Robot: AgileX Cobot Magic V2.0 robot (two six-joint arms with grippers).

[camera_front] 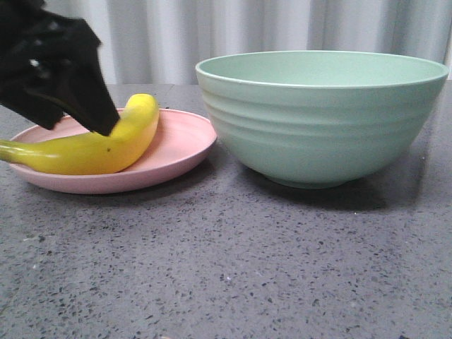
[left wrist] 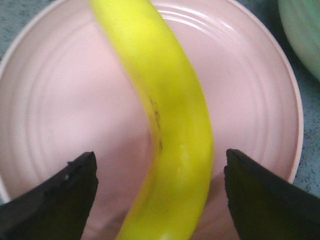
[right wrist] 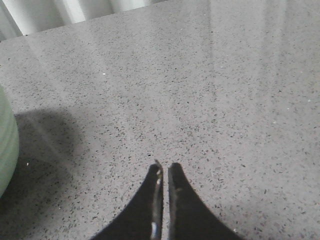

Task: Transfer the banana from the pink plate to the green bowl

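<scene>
Speckled grey desk [camera_front: 226,268] fills the foreground of the front view. Behind it the pink plate [camera_front: 180,145] sits on the left and the green bowl [camera_front: 321,123] on the right, close together but apart. On the plate lies the banana [camera_front: 95,148], with the left hand [camera_front: 88,113] down over its middle.

From the left wrist, the banana [left wrist: 172,130] runs between the two dark fingers [left wrist: 57,200], which stand wide apart with plate [left wrist: 60,100] showing on either side of the fruit. They do not touch it yet. A sliver of the bowl [left wrist: 305,35] shows at one corner.

From the right wrist, the right hand [right wrist: 164,200] has its fingers pressed together over bare desk [right wrist: 200,90], holding nothing, with the bowl's edge [right wrist: 6,145] beside it.

For the grasp, I judge the left hand should sink a little lower and close evenly across the thick middle, since the glossy curved skin may roll or slip under an off-centre pinch. Gentle pressure would avoid bruising, and the lift must clear the tall bowl wall.
</scene>
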